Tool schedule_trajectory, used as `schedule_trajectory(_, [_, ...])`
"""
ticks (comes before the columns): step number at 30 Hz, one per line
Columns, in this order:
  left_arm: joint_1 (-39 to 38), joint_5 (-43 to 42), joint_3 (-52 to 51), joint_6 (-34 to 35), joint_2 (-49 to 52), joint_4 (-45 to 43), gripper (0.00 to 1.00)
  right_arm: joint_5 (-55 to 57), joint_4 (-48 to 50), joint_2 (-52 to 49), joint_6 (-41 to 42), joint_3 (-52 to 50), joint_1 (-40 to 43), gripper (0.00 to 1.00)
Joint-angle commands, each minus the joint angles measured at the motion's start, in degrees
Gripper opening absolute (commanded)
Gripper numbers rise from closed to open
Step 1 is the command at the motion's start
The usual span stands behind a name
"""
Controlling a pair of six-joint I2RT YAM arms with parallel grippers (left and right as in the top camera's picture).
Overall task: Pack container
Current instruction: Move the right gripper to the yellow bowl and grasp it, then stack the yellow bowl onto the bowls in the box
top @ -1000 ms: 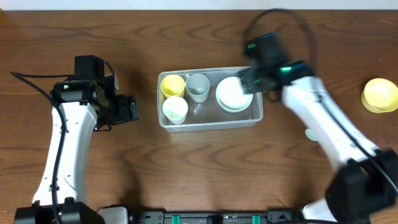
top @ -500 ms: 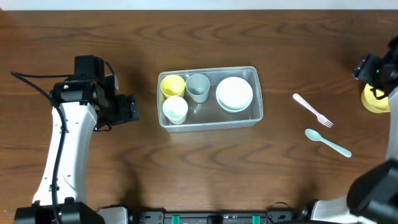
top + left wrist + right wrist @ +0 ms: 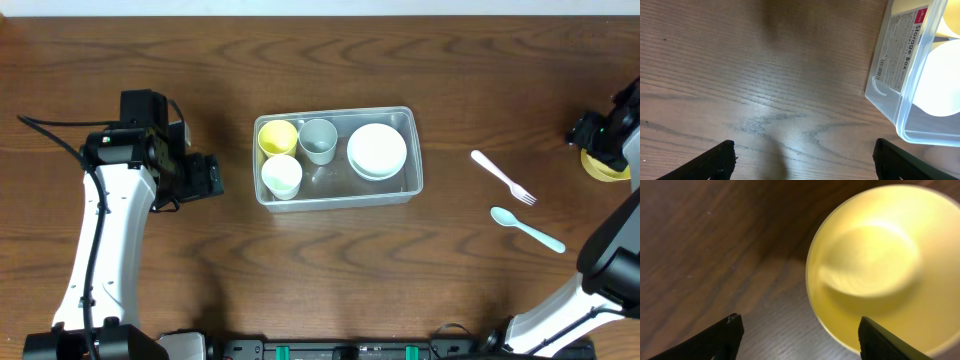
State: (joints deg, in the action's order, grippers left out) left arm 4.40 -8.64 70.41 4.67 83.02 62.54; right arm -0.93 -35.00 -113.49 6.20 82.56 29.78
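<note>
Ok, quick look. Got the container (image 3: pixel 338 200) sitting mid-tabletop w/ a yellow cup (image 3: pixel 277 137), grey cup (image 3: pixel 318 139), white cup (image 3: pixel 282 176) and white bowls (image 3: pixel 376 150) inside. Left pincer (image 3: pixel 803 150): spread wide just left of it, holding nothing. Right pincer (image 3: pixel 800 322): spread too, over a yellow bowl (image 3: pixel 880 265) at the far right edge, no grip. Pale fork (image 3: pixel 503 177) & light-blue spoon (image 3: pixel 527 229) lying in between.
</note>
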Motion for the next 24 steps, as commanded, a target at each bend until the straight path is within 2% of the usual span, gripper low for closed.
schedule_trajectory(1, [0.17,0.09,-0.07,-0.07,-0.70,0.15,0.88,-0.57,0.57,-2.97,-1.22,-0.11,0.42,0.75])
schedule_trajectory(4, [0.17,0.09,-0.07,-0.07,-0.70,0.17,0.88,-0.07,0.81,-4.90,-2.03,-0.11,0.44,0.73])
schedule_trajectory(8, [0.17,0.09,-0.07,-0.07,-0.70,0.20,0.88,0.72,1.18,-5.46,-2.03,-0.11,0.44,0.60])
schedule_trajectory(12, [0.17,0.09,-0.07,-0.07,-0.70,0.20,0.88,0.70,1.40,-5.44,-2.01,-0.09,0.44,0.38])
schedule_trajectory(15, [0.17,0.09,-0.07,-0.07,-0.70,0.20,0.88,0.70,1.40,-5.44,-2.01,-0.09,0.42,0.18])
schedule_trajectory(18, [0.17,0.09,-0.07,-0.07,-0.70,0.20,0.88,0.66,1.29,-5.44,-1.99,-0.09,0.22,0.06])
schedule_trajectory(20, [0.17,0.09,-0.07,-0.07,-0.70,0.20,0.88,0.42,1.14,-5.29,-1.97,-0.07,-0.11,0.02])
schedule_trajectory(24, [0.17,0.09,-0.07,-0.07,-0.70,0.20,0.88,-5.14,0.26,-3.89,-1.99,0.94,-1.01,0.01])
